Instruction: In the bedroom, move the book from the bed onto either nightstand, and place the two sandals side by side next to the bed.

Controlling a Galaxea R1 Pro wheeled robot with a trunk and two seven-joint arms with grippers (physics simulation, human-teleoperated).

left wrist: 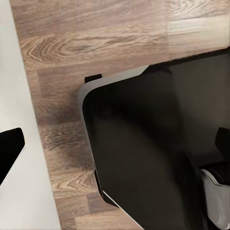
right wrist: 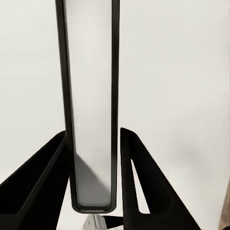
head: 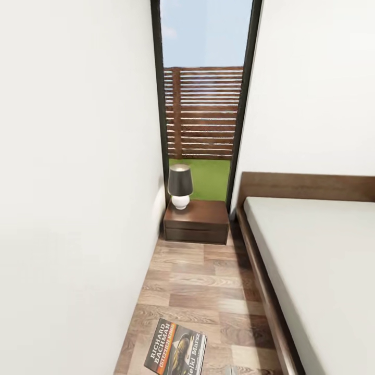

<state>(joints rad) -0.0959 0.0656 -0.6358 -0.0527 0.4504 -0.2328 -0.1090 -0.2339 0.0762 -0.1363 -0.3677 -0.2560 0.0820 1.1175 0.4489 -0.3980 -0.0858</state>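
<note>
The book (head: 176,348) runs off the bottom edge of the head view, so its lower corner and part of the lettering are cut. The bed (head: 317,260) only half fits, with its right side and foot out of frame, and the headboard (head: 307,186) gets chopped at the right edge too. In the left wrist view, one black finger (left wrist: 9,151) pokes in from each side edge, so that gripper stands wide open. The right gripper (right wrist: 93,158) has its finger bases cropped.

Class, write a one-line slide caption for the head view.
Book held above the wood floor between wall and bed, nightstand with lamp ahead.
</note>
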